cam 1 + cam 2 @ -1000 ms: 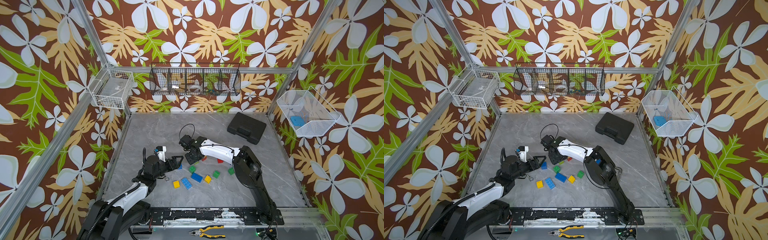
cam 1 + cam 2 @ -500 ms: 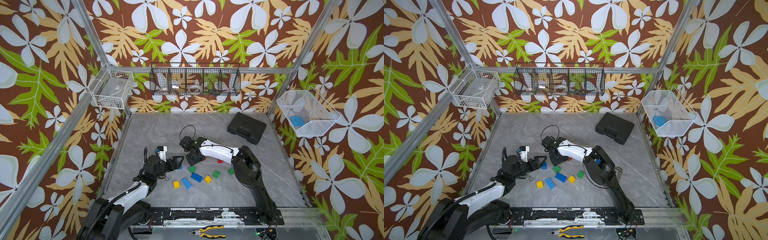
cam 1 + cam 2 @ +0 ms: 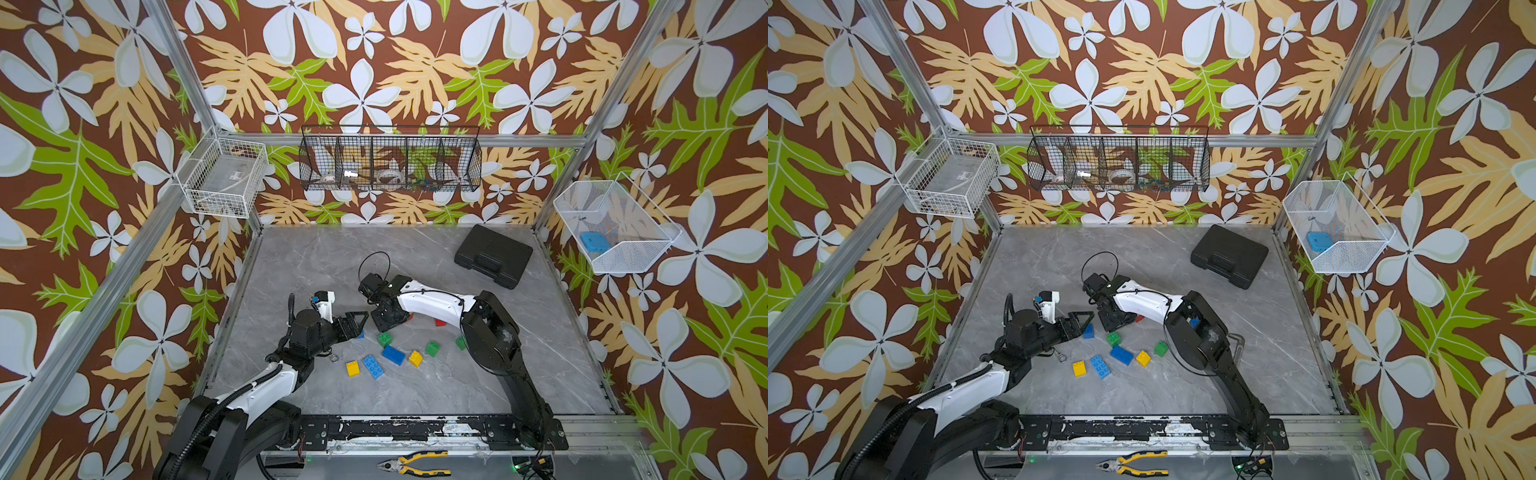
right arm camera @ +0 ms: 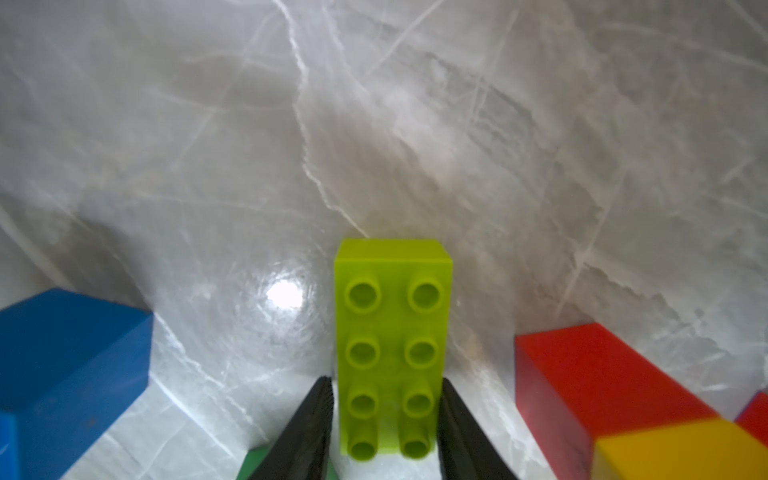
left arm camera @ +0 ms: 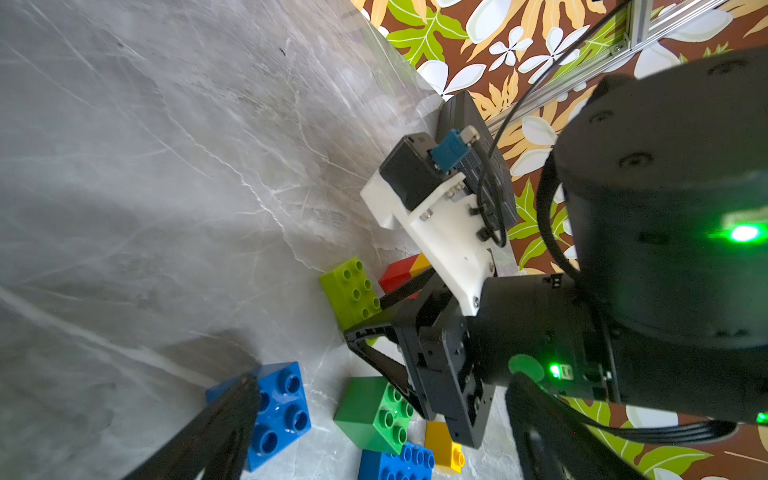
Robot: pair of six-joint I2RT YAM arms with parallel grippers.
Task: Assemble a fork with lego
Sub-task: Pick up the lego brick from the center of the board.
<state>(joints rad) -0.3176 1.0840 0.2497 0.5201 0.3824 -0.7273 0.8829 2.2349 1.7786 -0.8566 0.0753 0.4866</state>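
Observation:
A lime-green 2x4 lego brick [image 4: 392, 332] lies flat on the grey table, and my right gripper [image 4: 388, 415] is closing on its near end, one black finger at each long side. In both top views the right gripper [image 3: 388, 318] hides that brick. My left gripper [image 5: 382, 382] is open wide above the table, one finger beside a blue 2x2 brick [image 5: 278, 411]; nothing is held in it. Between its fingers lies a green 2x2 brick [image 5: 374, 411]. A red brick with a yellow one joined to it [image 4: 602, 382] lies beside the lime one. In a top view the left gripper [image 3: 357, 322] faces the right one.
Loose bricks lie in front of the grippers: yellow [image 3: 353, 368], blue 2x4 [image 3: 372, 366], blue [image 3: 393, 354], yellow [image 3: 415, 358], green [image 3: 432, 348]. A black case [image 3: 492, 255] sits at the back right. Pliers [image 3: 415, 463] lie on the front rail. Wire baskets hang on the walls.
Both arms stay almost where they were a second ago. The right gripper's head has shifted only slightly over the bricks.

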